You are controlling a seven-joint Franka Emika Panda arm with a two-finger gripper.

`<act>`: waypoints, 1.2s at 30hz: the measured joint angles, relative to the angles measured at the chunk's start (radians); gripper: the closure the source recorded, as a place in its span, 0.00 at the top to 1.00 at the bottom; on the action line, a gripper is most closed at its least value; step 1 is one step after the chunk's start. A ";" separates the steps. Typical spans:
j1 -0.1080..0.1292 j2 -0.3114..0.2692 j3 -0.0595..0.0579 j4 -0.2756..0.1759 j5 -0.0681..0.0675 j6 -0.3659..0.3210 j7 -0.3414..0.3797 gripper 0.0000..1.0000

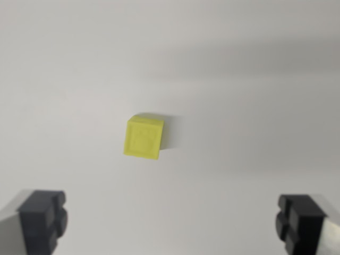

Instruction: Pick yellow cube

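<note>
A small yellow cube (143, 137) rests on a plain white surface (239, 106) near the middle of the wrist view, slightly turned, with a faint raised pattern on its top face. My gripper (171, 223) is open, its two dark fingertips (42, 218) standing far apart at the bottom corners of the view. The cube lies above the gap between them in the picture, a little toward the wrist view's left, and nothing touches it. Nothing is held between the fingers.
The white surface fills the whole view. A soft grey shadow band crosses the upper right part (255, 58). No other object shows.
</note>
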 joint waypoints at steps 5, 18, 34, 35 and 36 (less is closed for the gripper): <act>0.001 0.000 0.000 -0.001 0.000 -0.001 0.002 1.00; 0.010 0.013 0.000 -0.054 -0.001 0.057 0.032 1.00; 0.023 0.045 0.000 -0.118 -0.004 0.140 0.069 1.00; 0.024 0.047 0.000 -0.122 -0.004 0.145 0.071 1.00; 0.024 0.049 0.000 -0.126 -0.005 0.150 0.074 1.00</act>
